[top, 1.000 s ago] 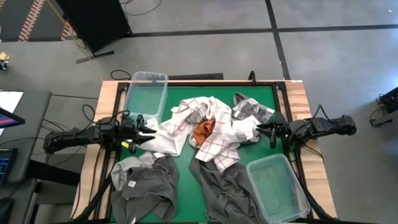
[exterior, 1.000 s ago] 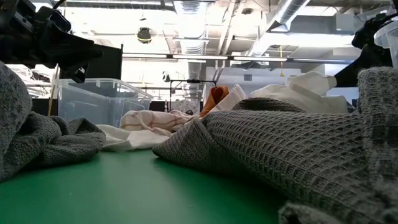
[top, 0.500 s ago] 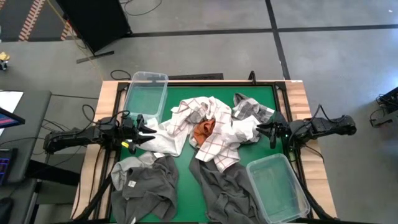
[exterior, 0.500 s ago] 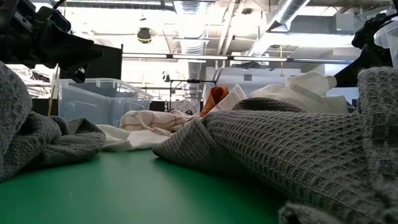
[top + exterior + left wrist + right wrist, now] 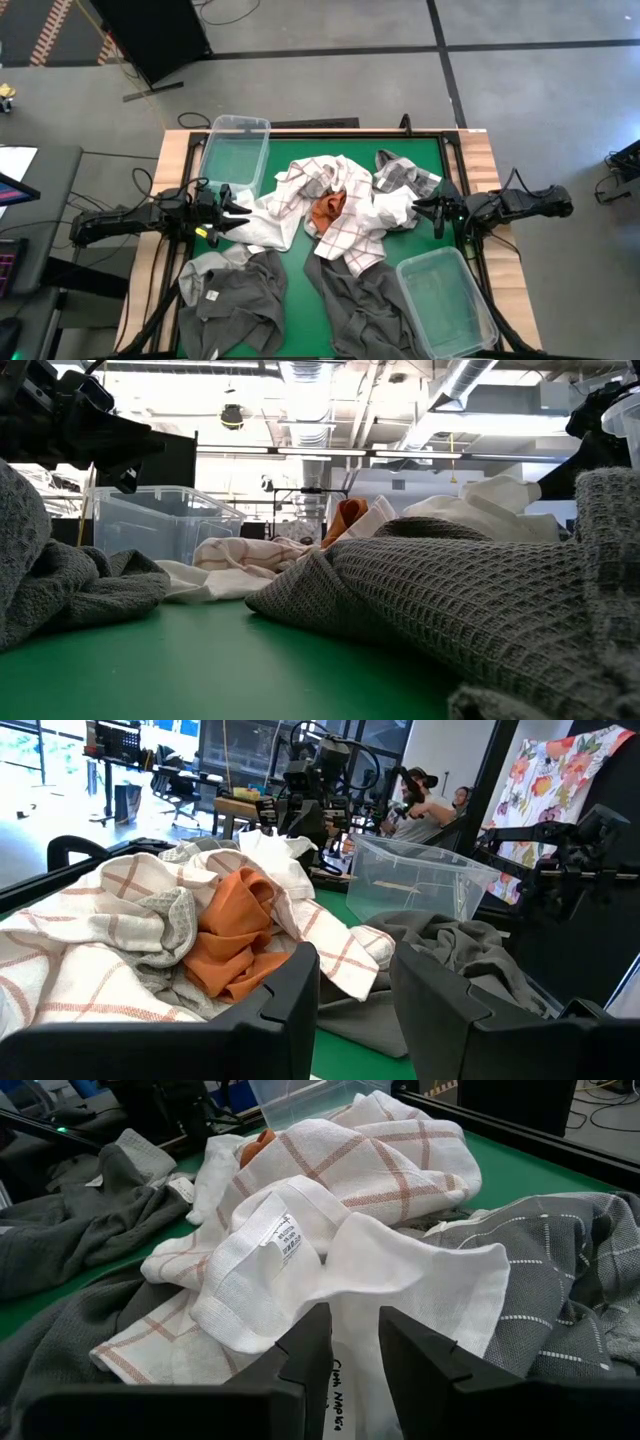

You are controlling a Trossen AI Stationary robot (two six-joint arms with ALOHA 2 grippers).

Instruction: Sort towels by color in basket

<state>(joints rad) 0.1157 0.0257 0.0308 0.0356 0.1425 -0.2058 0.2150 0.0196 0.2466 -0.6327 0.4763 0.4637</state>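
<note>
Fingers: my left gripper [image 5: 243,213] at 9 o'clock and right gripper [image 5: 418,208] at 3 o'clock, both parted narrowly, holding nothing. Towels [image 5: 335,215]: heaped mid-desk [image 5: 300,240], except the dark grey ones, spread toward 6 and 7 o'clock. Bins at 11 o'clock [image 5: 236,152] and 5 o'clock [image 5: 446,300]: empty. Sorting not begun.

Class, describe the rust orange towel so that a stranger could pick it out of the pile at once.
Start at the green table top and find the heap of white checked cotton towels at its middle. Tucked into that heap lies the small crumpled rust orange towel, the only piece of warm solid colour among white and grey cloths.
</note>
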